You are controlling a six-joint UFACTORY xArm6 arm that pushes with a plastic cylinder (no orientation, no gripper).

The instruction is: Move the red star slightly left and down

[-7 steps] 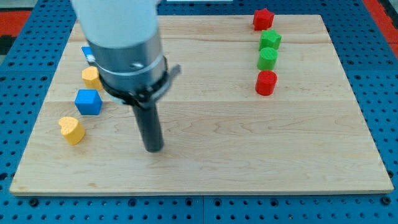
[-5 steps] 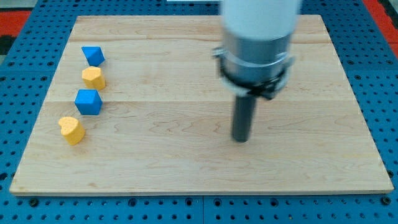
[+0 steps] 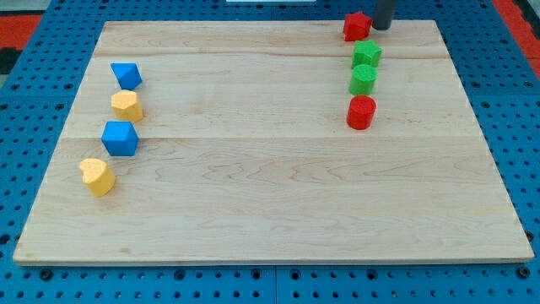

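While the rod stood at the view's top edge, my tip [image 3: 382, 28] sat just beside the red star [image 3: 357, 26], on its right and a touch above, so close that I could not tell whether the two were touching or a hair apart. As for the rod itself, it has no jaws to open or close, and it had hold of nothing (it can only shove). The red star lay near the top edge of the wooden board [image 3: 270, 211], at the head of a column: a green star [image 3: 366, 55] below it, then a green cylinder [image 3: 363, 79], then a red cylinder [image 3: 361, 111]. Well apart, on the view's left, sat a blue block [image 3: 126, 75], a yellow block [image 3: 127, 105], a blue cube [image 3: 120, 138] and a yellow heart [image 3: 98, 176]. I judged the approach step to be finished and the push itself not yet made. The next move called for a short, gentle stroke toward the lower left, with enough leftward lean that the red star would slip past the green star rather than knock into it.
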